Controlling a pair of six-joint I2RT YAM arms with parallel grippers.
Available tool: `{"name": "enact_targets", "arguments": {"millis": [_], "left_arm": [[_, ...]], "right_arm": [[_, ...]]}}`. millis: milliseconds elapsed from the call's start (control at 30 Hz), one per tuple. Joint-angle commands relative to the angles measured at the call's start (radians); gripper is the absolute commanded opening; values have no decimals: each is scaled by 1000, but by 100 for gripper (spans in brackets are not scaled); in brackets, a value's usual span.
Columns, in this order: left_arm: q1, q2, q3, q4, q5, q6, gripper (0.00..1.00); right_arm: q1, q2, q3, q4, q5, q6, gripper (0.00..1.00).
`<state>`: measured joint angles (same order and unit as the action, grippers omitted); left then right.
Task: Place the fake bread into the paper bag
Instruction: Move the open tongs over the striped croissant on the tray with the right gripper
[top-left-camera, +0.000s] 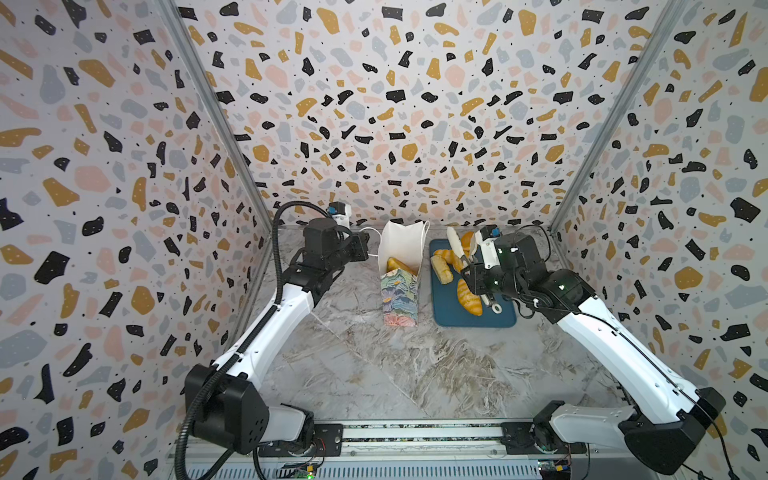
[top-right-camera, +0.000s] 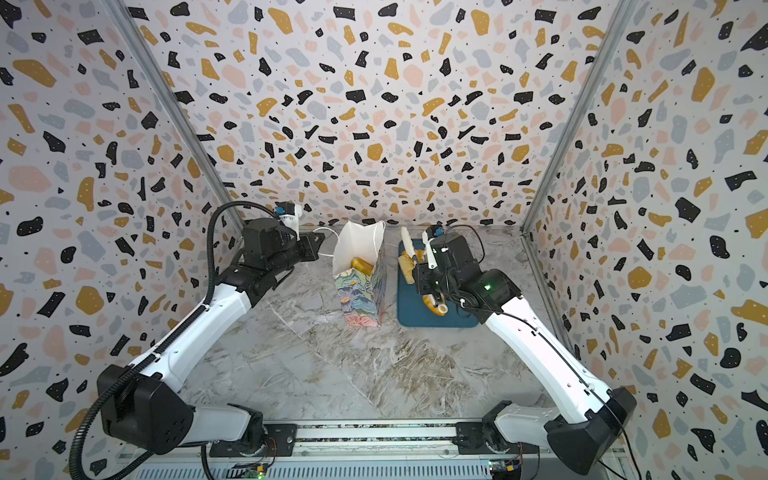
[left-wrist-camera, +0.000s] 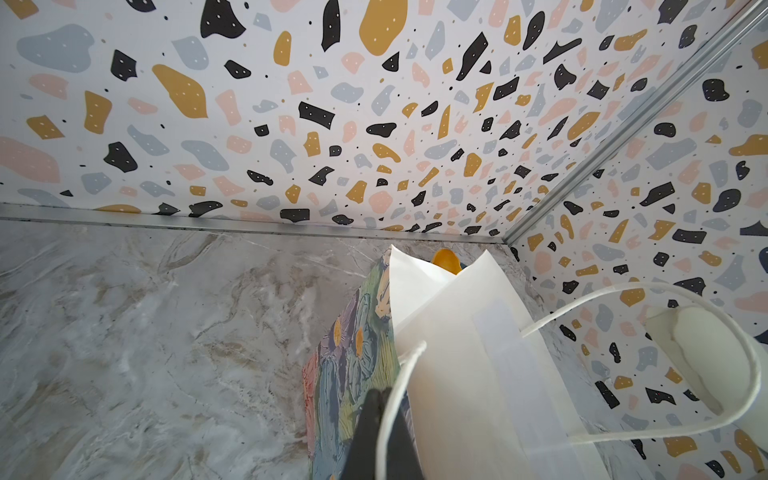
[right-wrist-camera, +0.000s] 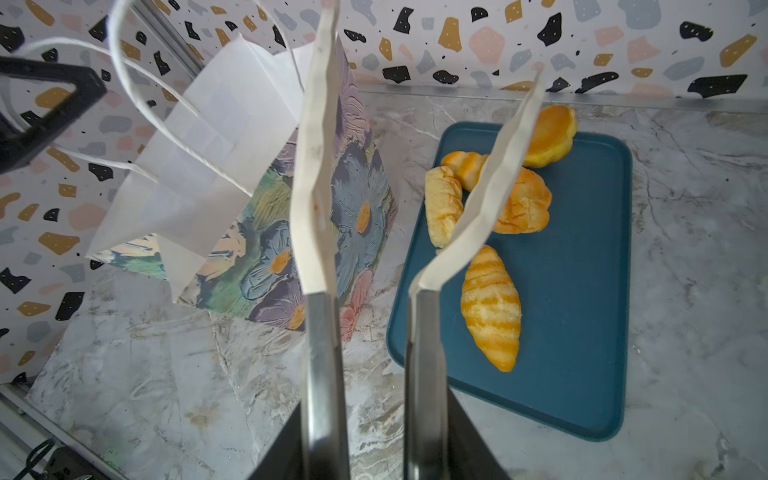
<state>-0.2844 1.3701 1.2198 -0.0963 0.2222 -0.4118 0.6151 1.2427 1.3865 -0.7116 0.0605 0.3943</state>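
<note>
Hovering above the dark teal rectangular tray (right-wrist-camera: 582, 291), the right end effector (right-wrist-camera: 374, 461) is clamped on a pair of metal tongs (right-wrist-camera: 318, 353). Their white silicone tips (right-wrist-camera: 316, 166) stand apart with nothing between them. Below the tips, on their tray side, lies a glossy golden striped croissant (right-wrist-camera: 492, 307). Its long axis runs roughly along the tongs' own reach, so I judge the tips could close across its narrow width with little turning of the wrist. Farther out from this end effector, four more fake breads (right-wrist-camera: 525, 203) cluster close together on the tray. On the other side of the tongs, just beside the tray, the tall floral paper bag (top-left-camera: 399, 299) stands on the marbled table (top-left-camera: 374, 374), its white-lined mouth open. One golden bread (top-left-camera: 399, 264) is already inside. The left end effector (left-wrist-camera: 374, 415) is shut tight at the bag's rim, apparently pinching a white cord handle (left-wrist-camera: 392, 384). The right arm is clearly the nearer one to the tray. From the croissant, the bag's mouth lies up and across toward the left end effector.
</note>
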Motion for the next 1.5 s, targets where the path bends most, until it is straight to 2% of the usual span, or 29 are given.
{"name": "enact_targets", "arguments": {"millis": [0, 233, 700, 1467], "left_arm": [[5, -6, -3, 17, -9, 11, 0], [4, -6, -3, 16, -10, 9, 0], [5, -2, -6, 20, -12, 8, 0], [5, -1, -6, 18, -12, 8, 0]], "right_arm": [[-23, -48, -14, -9, 18, -23, 41], [-69, -56, -58, -65, 41, -50, 42], [-69, -37, -188, -87, 38, -68, 41], [-79, 40, -291, -67, 50, -150, 46]]}}
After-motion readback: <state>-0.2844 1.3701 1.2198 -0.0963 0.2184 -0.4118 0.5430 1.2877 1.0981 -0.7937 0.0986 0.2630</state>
